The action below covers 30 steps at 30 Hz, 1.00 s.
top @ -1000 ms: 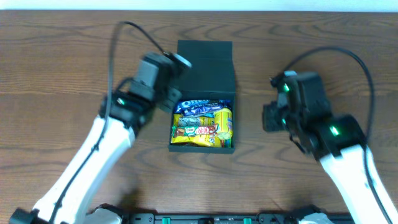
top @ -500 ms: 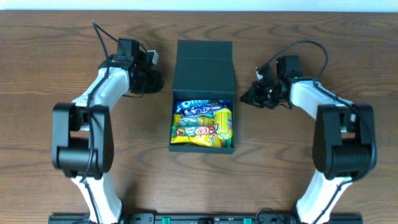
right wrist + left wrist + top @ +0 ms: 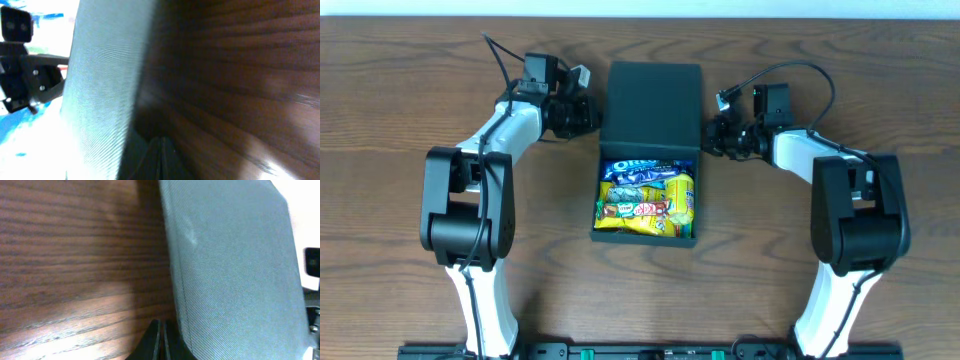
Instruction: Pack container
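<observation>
The dark teal-green container [image 3: 648, 236] stands open at the table's middle, filled with several snack packets [image 3: 645, 197]. Its flap lid [image 3: 653, 100] stands raised behind the opening. My left gripper [image 3: 592, 118] is shut and empty, fingertips at the lid's left edge; the lid fills the right of the left wrist view [image 3: 235, 270] beside the closed fingers [image 3: 162, 337]. My right gripper [image 3: 710, 142] is shut and empty at the lid's right edge; the lid shows at the left of the right wrist view [image 3: 100, 95] beside the closed fingers [image 3: 161, 155].
The brown wooden table [image 3: 400, 120] lies bare to both sides of the box. Both arms reach in from the front edge, with cables looping above each wrist. The table's far edge runs just behind the lid.
Both grippers have moved inward toward the lid, one on each side. The lid now stands more raised than before.
</observation>
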### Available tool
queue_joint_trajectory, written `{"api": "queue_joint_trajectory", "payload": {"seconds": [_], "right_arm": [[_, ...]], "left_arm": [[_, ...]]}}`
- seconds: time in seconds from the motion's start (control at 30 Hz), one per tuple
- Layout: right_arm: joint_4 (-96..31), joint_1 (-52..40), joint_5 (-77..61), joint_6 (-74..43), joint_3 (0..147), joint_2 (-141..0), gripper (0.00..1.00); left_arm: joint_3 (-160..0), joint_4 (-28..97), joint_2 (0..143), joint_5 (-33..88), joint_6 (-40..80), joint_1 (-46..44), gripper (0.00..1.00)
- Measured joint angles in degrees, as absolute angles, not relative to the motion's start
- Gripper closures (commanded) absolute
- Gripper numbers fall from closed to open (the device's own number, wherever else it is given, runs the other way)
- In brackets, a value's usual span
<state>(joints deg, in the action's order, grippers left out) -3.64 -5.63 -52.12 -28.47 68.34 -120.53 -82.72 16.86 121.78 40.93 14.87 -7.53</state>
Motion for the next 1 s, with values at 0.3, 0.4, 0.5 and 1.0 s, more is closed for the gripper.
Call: {"api": "queue_joint_trajectory", "payload": {"seconds": [0.3, 0.4, 0.5, 1.0], "right_arm": [[-5.5, -5.0, -56.6, -24.5, 69.6, -117.8, 0.98], [-9.3, -5.0, -55.8, -21.8, 69.7, -112.1, 0.98], [-12.7, -5.1, -55.7, -19.4, 70.3, -104.3, 0.99], [-48.3, -5.3, -40.7, -10.4, 71.2, -74.6, 0.99]], "left_arm": [[-89.4, 32.2, 120.1, 44.8, 5.3, -6.9, 0.94], [-89.4, 35.2, 115.9, 45.3, 1.4, -7.0, 0.94], [-89.5, 37.0, 109.5, 46.3, -1.3, -7.4, 0.95], [-90.0, 63.2, 79.4, 38.3, -12.8, -8.0, 0.94]]}}
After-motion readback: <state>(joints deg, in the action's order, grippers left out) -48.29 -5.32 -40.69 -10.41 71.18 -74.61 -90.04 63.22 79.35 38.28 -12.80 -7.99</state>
